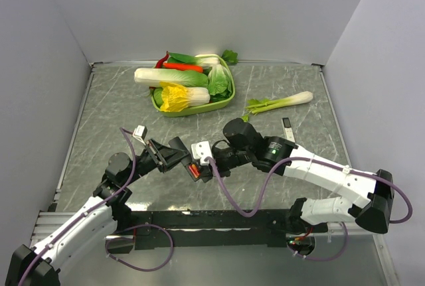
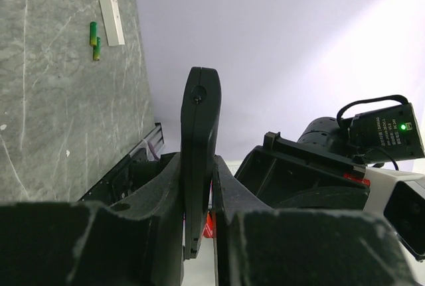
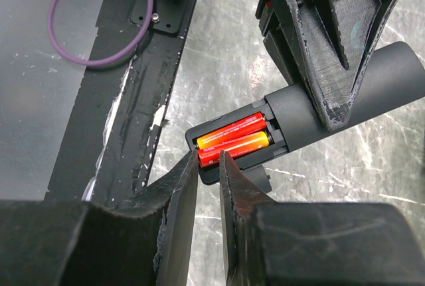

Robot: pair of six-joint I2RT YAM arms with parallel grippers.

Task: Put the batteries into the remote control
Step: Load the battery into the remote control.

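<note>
Right wrist: we count two batteries (image 3: 232, 145) seated in the remote control (image 3: 398, 73), slot uncovered. Left jaws clamp it; right jaws narrowly apart, grip we cannot tell.

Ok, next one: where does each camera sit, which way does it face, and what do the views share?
Top external: above and behind, looking down on the table; left arm and right arm meet mid-table.
Left wrist: on the left arm, looking sideways across the table toward a wall; the left claw is shut on the remote control.
Right wrist: on the right arm, looking down; the right claw, narrowly open, sits at the red batteries in the slot.
Shared: both wrist views show the remote control.
</note>
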